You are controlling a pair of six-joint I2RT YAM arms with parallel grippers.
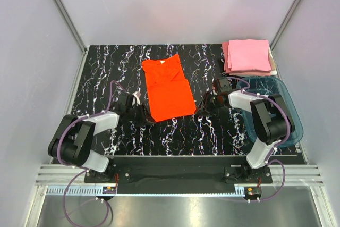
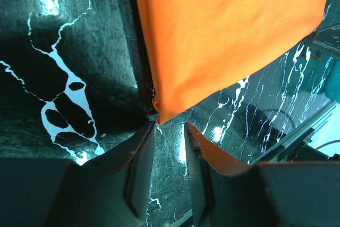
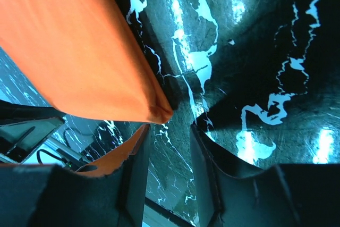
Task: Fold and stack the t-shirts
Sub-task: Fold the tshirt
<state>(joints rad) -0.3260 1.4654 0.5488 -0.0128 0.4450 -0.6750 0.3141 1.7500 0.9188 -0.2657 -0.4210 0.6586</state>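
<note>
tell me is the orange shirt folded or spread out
Partly folded: the orange shirt lies as a narrow strip, no sleeves sticking out.

I work in a lab test cell: white walls on aluminium rails box my marbled table from nine to three o'clock.

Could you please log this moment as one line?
orange t-shirt: partly folded | left gripper: open, at corner | right gripper: open, at corner
</note>
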